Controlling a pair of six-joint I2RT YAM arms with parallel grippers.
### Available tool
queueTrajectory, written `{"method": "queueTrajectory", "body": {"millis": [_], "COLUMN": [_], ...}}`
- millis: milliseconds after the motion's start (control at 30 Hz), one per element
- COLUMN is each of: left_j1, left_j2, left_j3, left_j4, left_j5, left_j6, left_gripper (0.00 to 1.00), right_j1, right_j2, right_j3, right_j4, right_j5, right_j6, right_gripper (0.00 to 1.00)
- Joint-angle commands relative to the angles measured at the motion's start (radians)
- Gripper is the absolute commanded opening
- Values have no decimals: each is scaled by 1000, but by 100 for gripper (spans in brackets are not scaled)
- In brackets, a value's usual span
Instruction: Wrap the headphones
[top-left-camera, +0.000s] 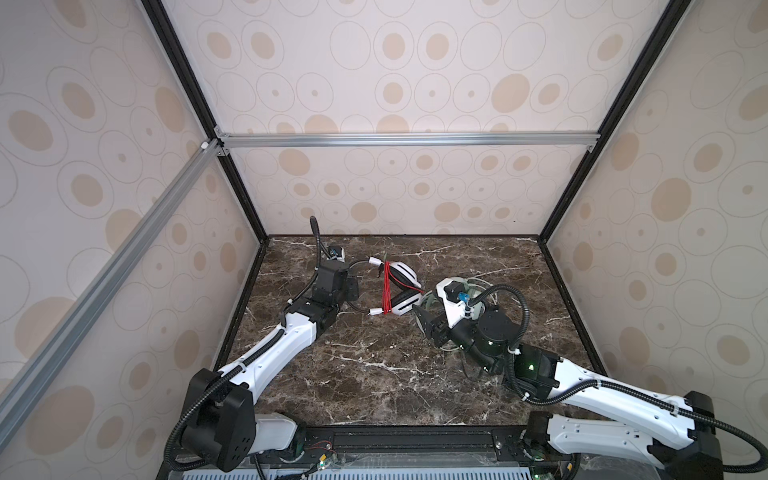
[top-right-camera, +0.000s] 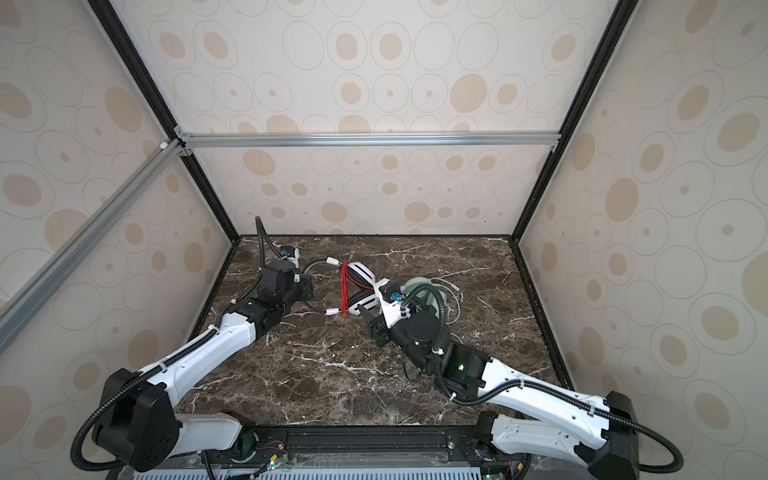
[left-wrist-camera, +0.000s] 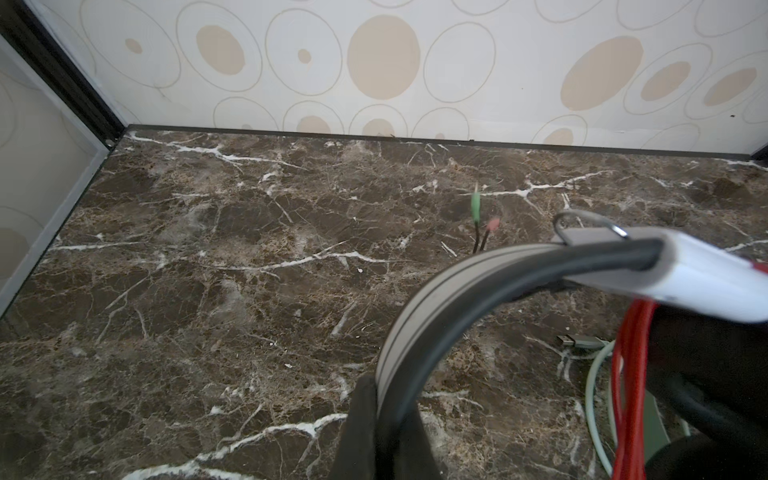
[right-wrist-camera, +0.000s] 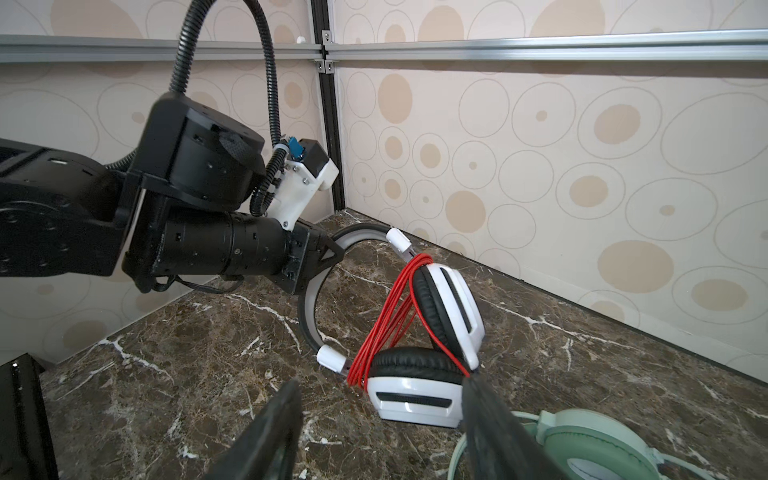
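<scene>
**Headphones: white pair bound, mint pair loose by the right hand**

Nearest: right hand, jaws apart with nothing between them, aimed away across the desk at the white headset. The near ear cup sits just past the fingertips; cannot tell whether one tip touches it.

Red cord is bundled in several turns between the two band ends, running near to far. The headset's long axis lies crosswise: cups toward the right arm, headband arching toward the left. Left hand is clamped on that band.

Mint headset lies flat just right of the right hand and a little farther back, partly under the wrist. Its green cord is loose on the desk.

Judgement: white pair looks finished. The mint pair remains, and the right arm is clearly the nearer one.
</scene>
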Motion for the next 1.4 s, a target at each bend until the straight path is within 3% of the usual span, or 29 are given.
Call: {"method": "queueTrajectory", "body": {"millis": [0,333,567,867,1167,1367], "left_j1": [9,13,12,13,12,12], "left_j2": [-27,-94,-132,-106,-116,-120], "left_j3": [36,159,286,499,606,623], "left_j4": [124,7,-77,-241,-330,-348], "left_j5": [57,184,260,378,469,527], "left_j6": [-26,-42,-9,47,76,88], "left_gripper": [0,0,0,0,0,0], "right_j1": [-31,-308,-385,-463,-489,-501], "right_j2": [-56,-296,-366,-177,54,152], "right_j3": [-45,-231,-369,-339,-161,-77], "right_j4": [18,22,122,262,316,339], "right_j5": [-35,-235,-303,-499,-724,-795], "right_j6": [-28,77,67,70,12,18], "right_gripper": [65,67,67,68,72,74]}}
